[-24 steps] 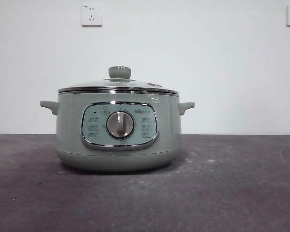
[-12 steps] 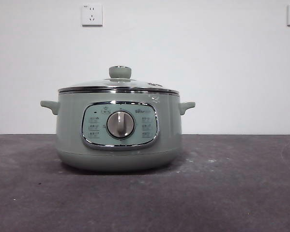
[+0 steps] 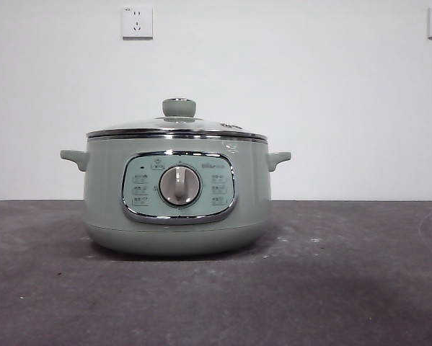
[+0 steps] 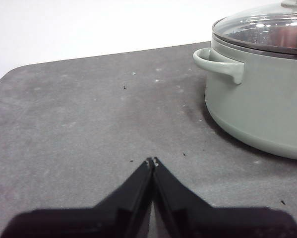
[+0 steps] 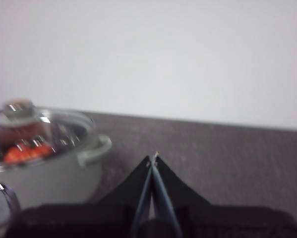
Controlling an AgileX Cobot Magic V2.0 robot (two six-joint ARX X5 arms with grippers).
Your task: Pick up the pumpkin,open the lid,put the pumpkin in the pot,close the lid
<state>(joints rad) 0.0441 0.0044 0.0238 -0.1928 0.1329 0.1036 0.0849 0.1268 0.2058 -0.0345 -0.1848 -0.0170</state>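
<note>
Pumpkin (image 5: 27, 152) sits inside the pot (image 3: 176, 194), seen through the glass from the right wrist view as a blurred orange-red patch; its stem and which way it points cannot be made out. The lid (image 3: 177, 128) rests flat on the pot's rim, knob straight up toward 12 o'clock. The pot stands upright on the dark table (image 3: 345, 288), its control panel and dial facing the front camera, handles out at 9 and 3 o'clock. The left gripper (image 4: 151, 162) hangs over bare table, apart from the pot, jaws pressed together. The right gripper (image 5: 153, 157) is also clear of the pot, jaws pressed together, holding nothing.
</note>
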